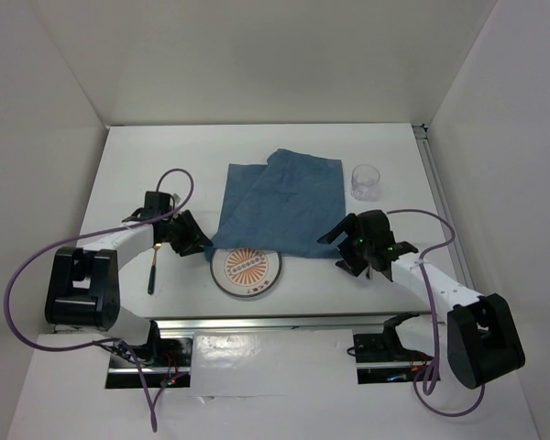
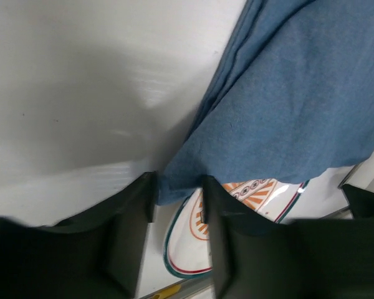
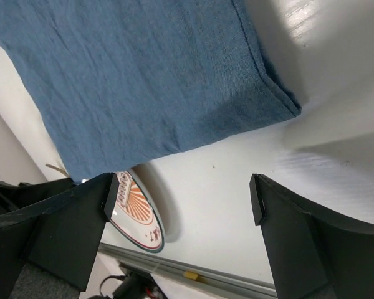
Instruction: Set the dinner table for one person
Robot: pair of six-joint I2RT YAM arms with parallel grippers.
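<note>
The white dinner table (image 1: 137, 174) holds a rumpled blue cloth (image 1: 280, 203) in the middle. A round plate with an orange sunburst (image 1: 247, 273) sits at the near edge, its far rim under the cloth. A clear cup (image 1: 366, 181) stands right of the cloth. A dark-handled utensil (image 1: 153, 270) lies left of the plate. My left gripper (image 1: 202, 246) is at the cloth's near-left corner. In the left wrist view its jaws stand narrowly apart (image 2: 179, 187) with the cloth corner (image 2: 174, 190) between them, above the plate (image 2: 190, 243). My right gripper (image 1: 350, 258) is wide open and empty, near the cloth's near-right corner (image 3: 280, 103).
White walls enclose the table on the left, back and right. A metal rail (image 1: 284, 321) runs along the near edge in front of the arm bases. Purple cables (image 1: 18, 275) loop beside both arms.
</note>
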